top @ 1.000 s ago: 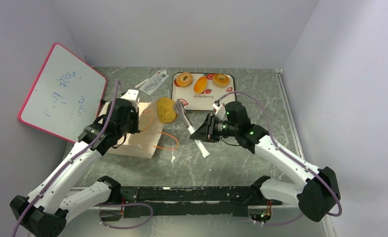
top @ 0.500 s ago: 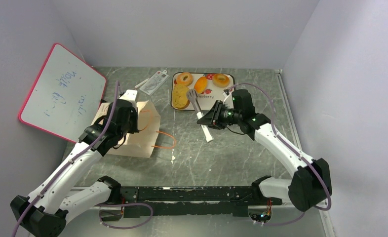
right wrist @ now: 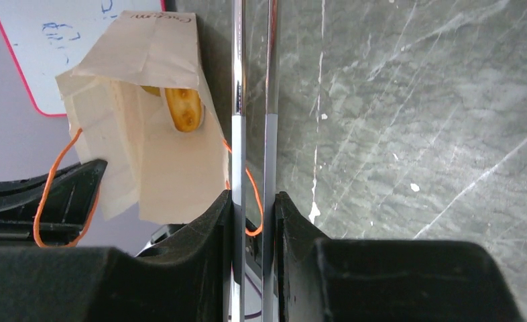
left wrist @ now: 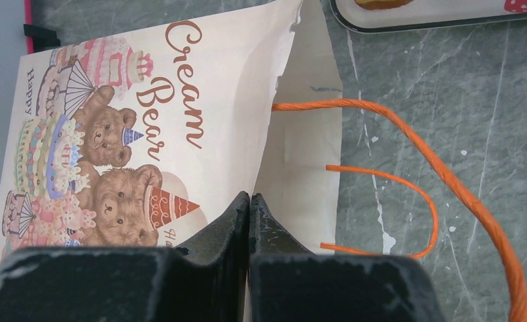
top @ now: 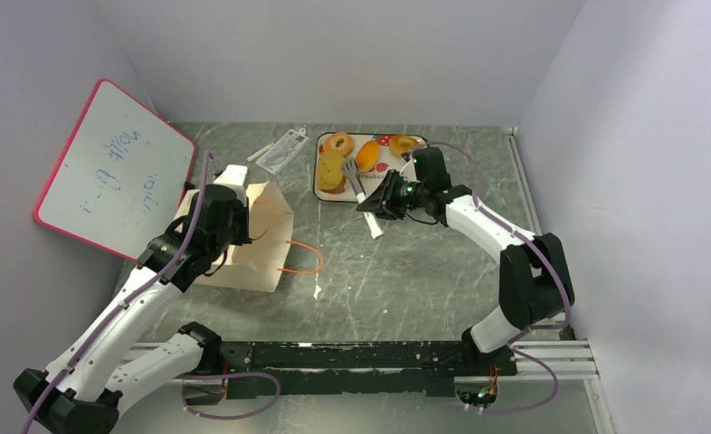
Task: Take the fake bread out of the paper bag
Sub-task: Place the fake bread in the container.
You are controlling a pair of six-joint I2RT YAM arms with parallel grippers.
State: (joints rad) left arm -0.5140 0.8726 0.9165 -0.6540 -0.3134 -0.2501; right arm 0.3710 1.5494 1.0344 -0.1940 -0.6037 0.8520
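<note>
On the tray (top: 370, 136) at the back, you already have four pieces of the fake bread (top: 367, 155) laid out: two rings, an oval bun and a flatter yellow piece at the tray's left end. Your right gripper (right wrist: 254, 201) is clamped on the tongs (top: 361, 192), with both metal arms squeezed between its fingers. The tongs' grey head sits just beside that yellow piece, and from above I cannot tell whether it is gripping the piece or clear of it. Your left gripper (left wrist: 249, 201) is pressed together on the top edge of the paper bag (left wrist: 241, 74), pinching the paper and holding the mouth up, while the orange handles (left wrist: 341, 102) hang loose to the side. In my judgement the job is not finished: the right wrist view looks into the bag's open mouth and shows a golden piece (right wrist: 184, 109) and part of a second, yellow one behind it lying inside. So most of the bread is out and at least those two are left; whether anything lies deeper behind them is hidden by the paper
</note>
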